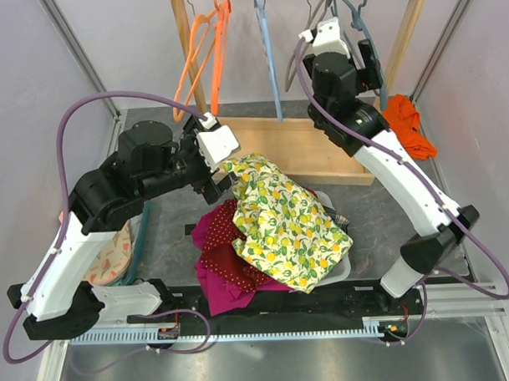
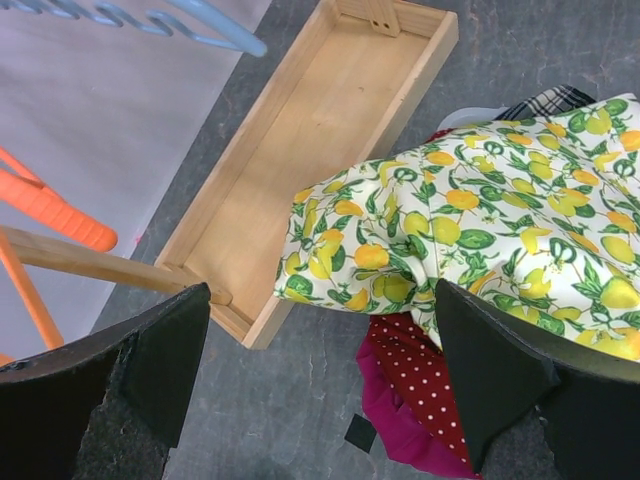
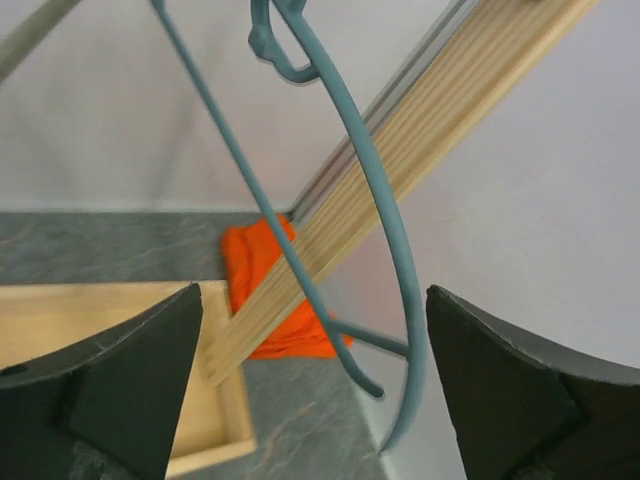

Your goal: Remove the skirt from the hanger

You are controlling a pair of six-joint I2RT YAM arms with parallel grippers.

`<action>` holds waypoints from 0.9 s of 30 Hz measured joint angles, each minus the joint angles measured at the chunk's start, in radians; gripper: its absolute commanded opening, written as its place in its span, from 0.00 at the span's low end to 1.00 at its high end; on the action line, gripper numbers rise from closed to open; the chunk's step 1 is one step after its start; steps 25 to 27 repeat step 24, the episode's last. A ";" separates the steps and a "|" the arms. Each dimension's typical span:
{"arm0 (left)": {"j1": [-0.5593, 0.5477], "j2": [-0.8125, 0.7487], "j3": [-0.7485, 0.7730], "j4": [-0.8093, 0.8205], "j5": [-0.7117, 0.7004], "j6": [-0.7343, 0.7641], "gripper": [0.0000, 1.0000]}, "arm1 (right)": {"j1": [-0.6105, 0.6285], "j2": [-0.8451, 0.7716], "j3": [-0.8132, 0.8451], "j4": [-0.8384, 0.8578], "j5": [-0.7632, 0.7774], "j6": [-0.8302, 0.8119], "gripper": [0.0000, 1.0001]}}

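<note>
Right tool (image 3: 313, 300): fingers apart, bare teal hanger (image 3: 385, 220) between them. Left tool (image 2: 322, 290): apart, lemon-print skirt (image 2: 480, 220) just ahead, off the hanger. Likely release step; you back the right tool out without snagging.

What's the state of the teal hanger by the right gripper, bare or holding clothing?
Bare: the teal hanger shows only its frame, no cloth, in front of the open right gripper.
</note>
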 measured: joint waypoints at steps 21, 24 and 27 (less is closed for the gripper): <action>0.226 -0.220 -0.483 0.107 0.003 -0.080 0.99 | 0.043 -0.798 -0.719 -0.459 -0.686 0.727 0.98; 0.251 -0.231 -0.526 0.108 0.003 -0.093 0.99 | 0.043 -0.792 -0.754 -0.466 -0.722 0.742 0.98; 0.251 -0.231 -0.526 0.108 0.003 -0.093 0.99 | 0.043 -0.792 -0.754 -0.466 -0.722 0.742 0.98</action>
